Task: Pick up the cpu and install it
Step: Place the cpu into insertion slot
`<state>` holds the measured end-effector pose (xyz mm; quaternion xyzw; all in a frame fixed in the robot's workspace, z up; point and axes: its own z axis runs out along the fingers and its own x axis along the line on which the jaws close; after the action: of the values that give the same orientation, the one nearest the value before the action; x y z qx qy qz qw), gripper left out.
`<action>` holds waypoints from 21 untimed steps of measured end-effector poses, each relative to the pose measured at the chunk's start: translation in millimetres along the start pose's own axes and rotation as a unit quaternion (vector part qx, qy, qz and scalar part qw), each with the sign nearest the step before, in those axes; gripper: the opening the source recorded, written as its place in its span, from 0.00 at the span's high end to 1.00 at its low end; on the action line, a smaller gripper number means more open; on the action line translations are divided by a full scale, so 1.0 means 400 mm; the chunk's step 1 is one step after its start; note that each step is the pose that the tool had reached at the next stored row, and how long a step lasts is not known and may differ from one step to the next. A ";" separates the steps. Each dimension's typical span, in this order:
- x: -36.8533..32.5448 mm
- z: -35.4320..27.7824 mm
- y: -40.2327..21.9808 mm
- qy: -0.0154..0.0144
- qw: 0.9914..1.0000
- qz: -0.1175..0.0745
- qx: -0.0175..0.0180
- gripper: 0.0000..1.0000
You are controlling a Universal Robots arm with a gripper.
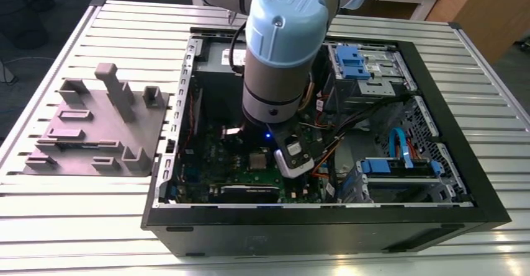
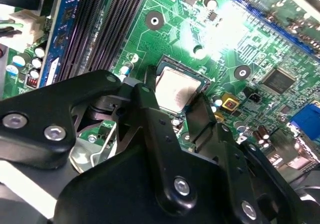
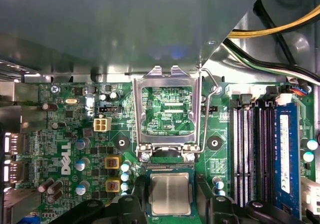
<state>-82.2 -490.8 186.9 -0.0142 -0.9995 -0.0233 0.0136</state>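
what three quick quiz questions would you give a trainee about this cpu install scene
1. True or false: the socket's hinged metal frame stands open, not folded down over the cpu.
2. Multiple choice: where is the cpu? A) on the slatted table outside the case. B) at the socket on the green motherboard. C) in a blue drive bay.
3. Short answer: in the exterior view, on which side of the computer case does the grey holder block stand?

Key: 1 true; 2 B; 3 the exterior view's left.
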 end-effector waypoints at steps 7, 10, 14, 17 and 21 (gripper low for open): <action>-0.003 -0.026 0.001 0.013 1.000 0.001 0.001 0.51; -0.005 -0.024 0.001 0.013 1.000 0.001 0.001 0.51; -0.006 -0.017 0.001 0.013 1.000 0.001 0.001 0.51; -0.006 -0.015 0.001 0.013 1.000 0.001 0.001 0.51; -0.008 0.000 0.000 0.013 1.000 0.001 0.001 0.44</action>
<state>-78.8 -490.9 186.8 -0.0145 -0.9993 -0.0226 0.0262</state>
